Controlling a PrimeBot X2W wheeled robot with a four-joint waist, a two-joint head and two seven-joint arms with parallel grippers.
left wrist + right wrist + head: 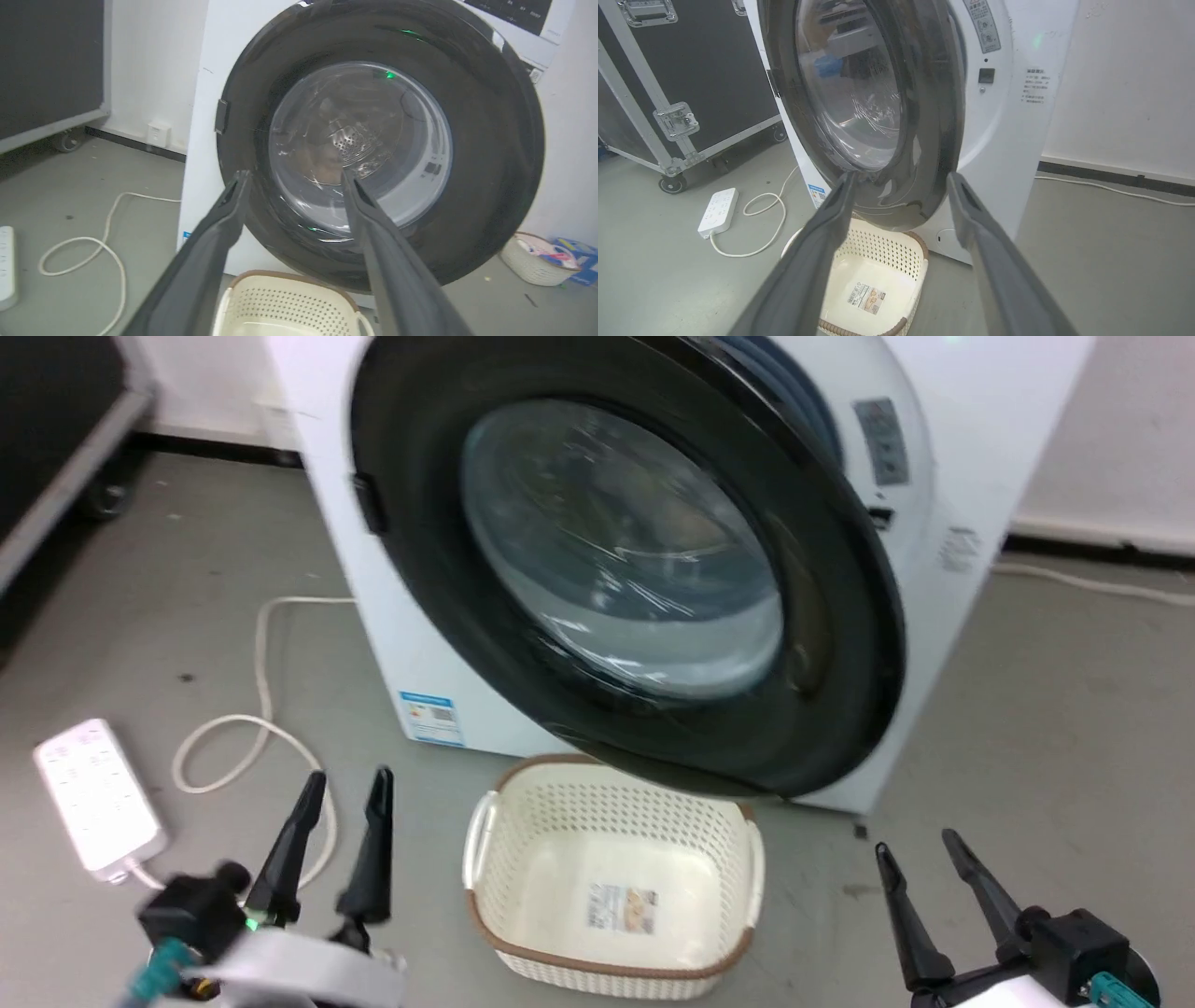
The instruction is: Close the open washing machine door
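Note:
The washing machine door is a big glossy black disc with a bulging clear glass bowl. It stands ajar from the white machine, hinged at the left, its right edge swung out. In the gap at the top right a grey-blue rubber ring shows. My left gripper is open in the air at the lower left, well short of the door. My right gripper is open at the lower right, below the door's free edge. The left wrist view faces the door between open fingers. The right wrist view sees the door edge-on past open fingers.
A cream laundry basket sits on the floor under the door's lower edge, between my grippers. A white power strip and its looped cable lie at the left. A black wheeled case stands further left. A small basket sits beside the machine.

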